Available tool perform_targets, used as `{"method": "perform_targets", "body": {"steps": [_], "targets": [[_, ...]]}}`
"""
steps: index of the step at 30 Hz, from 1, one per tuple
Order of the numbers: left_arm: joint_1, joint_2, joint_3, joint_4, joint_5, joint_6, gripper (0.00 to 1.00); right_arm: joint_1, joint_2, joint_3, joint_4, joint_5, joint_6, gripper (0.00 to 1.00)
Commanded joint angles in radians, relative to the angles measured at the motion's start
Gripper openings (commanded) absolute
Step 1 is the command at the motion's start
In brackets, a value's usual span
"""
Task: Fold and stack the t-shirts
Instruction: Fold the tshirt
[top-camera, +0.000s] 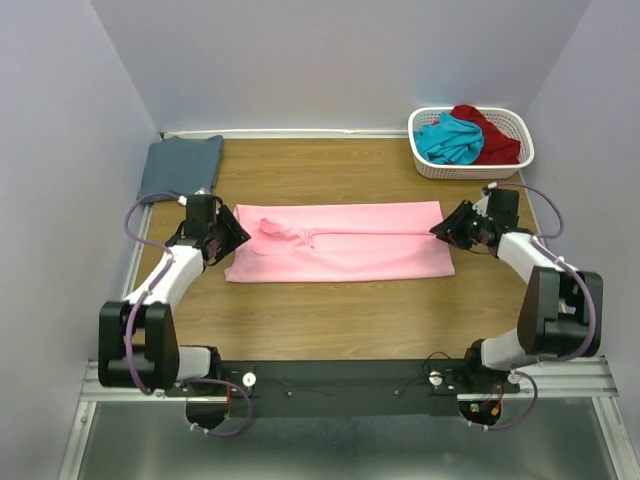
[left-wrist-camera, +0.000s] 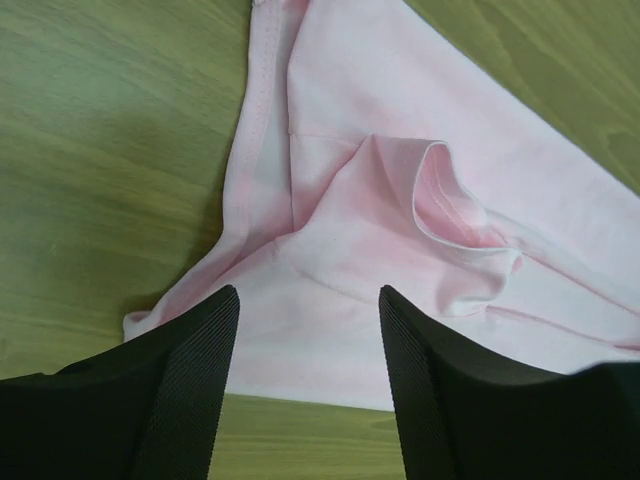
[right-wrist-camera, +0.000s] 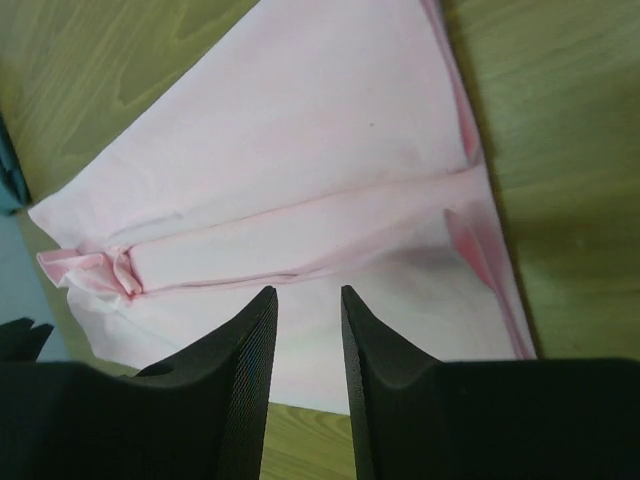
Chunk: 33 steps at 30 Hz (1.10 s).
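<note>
Wooden table (top-camera: 330, 320): pink t-shirt (top-camera: 340, 245) flat; left hand (left-wrist-camera: 308, 292) spread, right hand (right-wrist-camera: 307, 290) slightly parted, both empty.

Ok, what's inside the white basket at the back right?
A teal t-shirt and a dark red t-shirt, bunched together in the white basket; anything beneath them is covered.

Pink tee (left-wrist-camera: 380, 100) partly outside both wrist views

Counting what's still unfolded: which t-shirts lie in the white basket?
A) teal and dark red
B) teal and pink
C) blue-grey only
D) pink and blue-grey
A: the teal t-shirt and the dark red t-shirt lie bunched in the basket; the pink t-shirt is on the table.
</note>
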Motion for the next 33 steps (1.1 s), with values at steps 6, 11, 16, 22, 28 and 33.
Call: {"method": "perform_targets", "body": {"steps": [6, 11, 16, 22, 28, 33], "targets": [[-0.01, 0.243, 0.029, 0.077, 0.035, 0.017, 0.55, 0.031, 0.238, 0.079, 0.062, 0.0, -0.01, 0.32], [0.011, 0.306, -0.001, 0.098, 0.013, -0.025, 0.53, -0.035, 0.308, 0.077, 0.08, 0.097, -0.007, 0.28], [0.036, 0.305, -0.033, 0.085, -0.005, -0.038, 0.53, -0.115, 0.338, 0.053, 0.088, 0.14, 0.04, 0.28], [0.034, 0.251, -0.047, 0.08, -0.002, -0.034, 0.53, -0.113, 0.297, 0.062, 0.093, 0.071, 0.008, 0.29], [0.036, 0.15, -0.026, 0.062, -0.005, 0.003, 0.71, -0.021, 0.179, 0.077, 0.09, 0.065, -0.045, 0.34], [0.014, 0.041, 0.015, 0.02, -0.047, 0.034, 0.77, 0.144, 0.116, 0.12, 0.09, 0.082, -0.101, 0.38]]}}
